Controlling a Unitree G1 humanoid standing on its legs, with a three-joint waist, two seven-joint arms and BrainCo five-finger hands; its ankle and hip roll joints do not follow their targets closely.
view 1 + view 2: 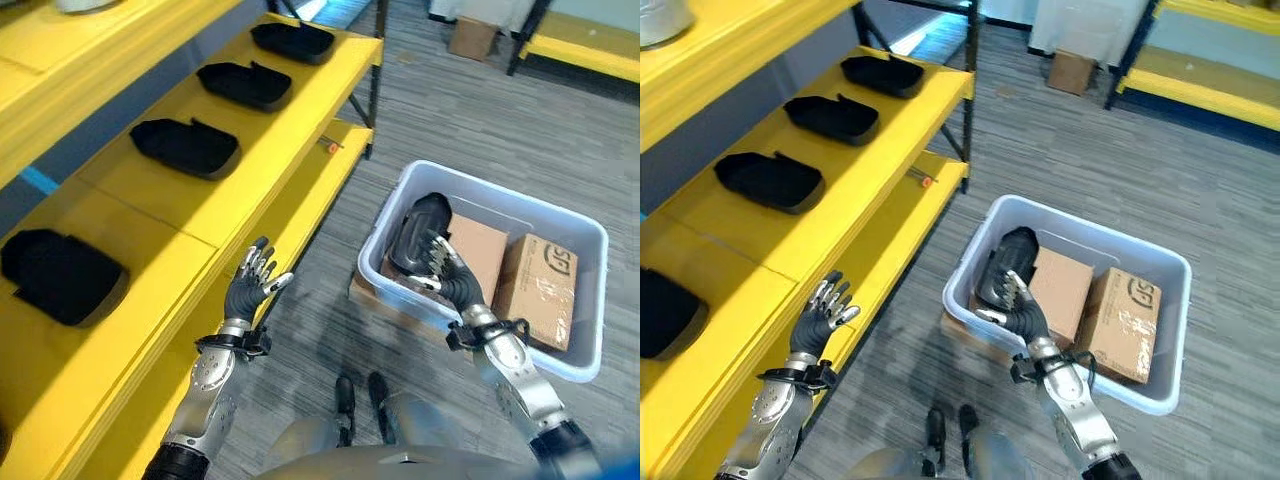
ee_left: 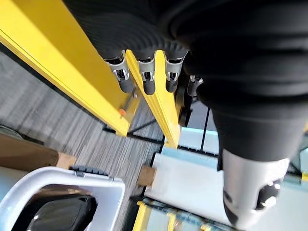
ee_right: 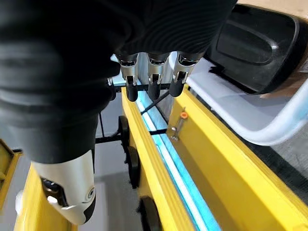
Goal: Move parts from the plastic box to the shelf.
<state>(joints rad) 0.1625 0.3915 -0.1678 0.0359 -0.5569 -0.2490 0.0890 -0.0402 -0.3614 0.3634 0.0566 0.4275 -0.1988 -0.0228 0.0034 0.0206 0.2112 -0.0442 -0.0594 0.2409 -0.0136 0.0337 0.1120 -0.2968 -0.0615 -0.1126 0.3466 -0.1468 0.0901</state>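
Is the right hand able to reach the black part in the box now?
Probably yes: the right hand is already at the black part, and nothing covers the open box.

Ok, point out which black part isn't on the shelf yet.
The black part leaning in the plastic box beside the cardboard boxes, at the right hand; the others lie on the yellow shelf.

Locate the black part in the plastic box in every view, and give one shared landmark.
Left eye: black part, box's left end, by the right hand.
Right eye, same spot.
Left wrist, lower corner.
Right wrist, upper corner.
Landmark: plastic box rim.
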